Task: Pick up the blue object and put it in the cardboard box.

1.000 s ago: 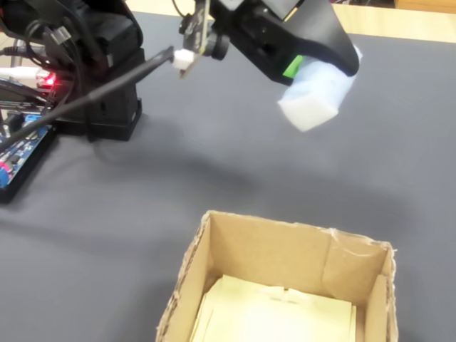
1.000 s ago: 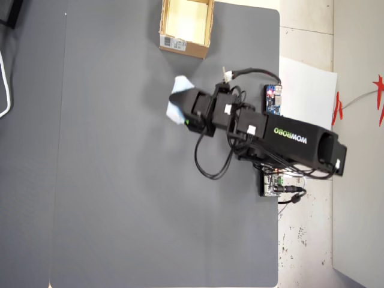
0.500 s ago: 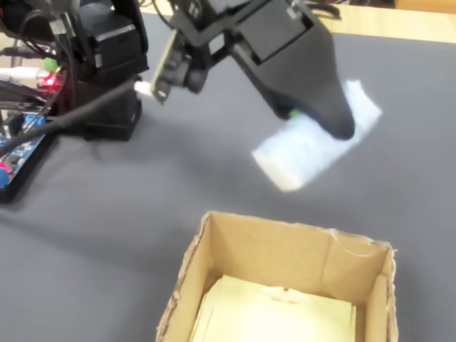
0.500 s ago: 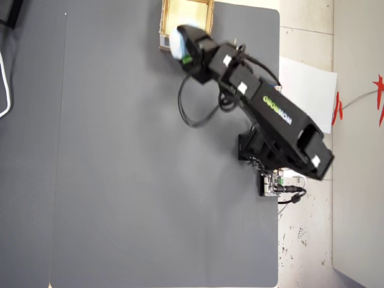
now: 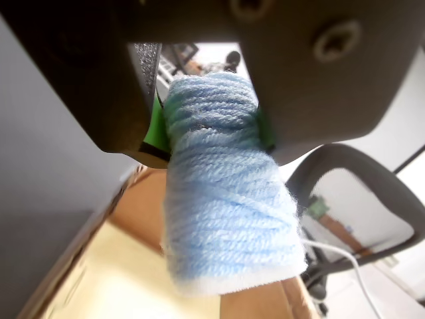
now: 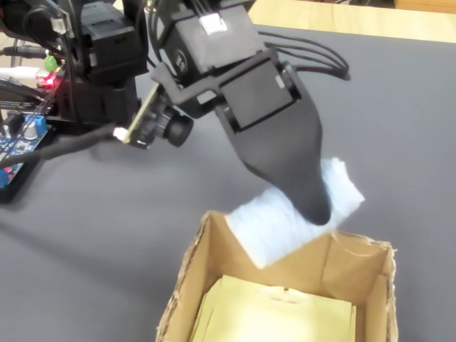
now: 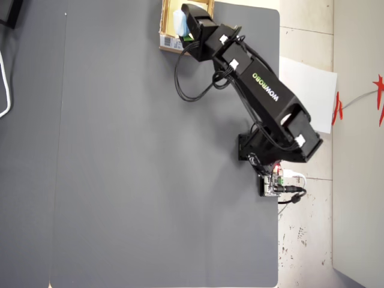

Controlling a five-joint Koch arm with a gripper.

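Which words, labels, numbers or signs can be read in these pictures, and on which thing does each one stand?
"WOWROBO": green letters on the black arm, overhead view.
Barcode label on the outer side of the cardboard box: too small to read.
Red marks on the white wall, right edge of the overhead view: not legible.
Wrist view and fixed view: no readable text.

The blue object [image 5: 226, 199] looks like fuzzy yarn; the cardboard box [image 6: 214, 260] is matt, rough-edged.
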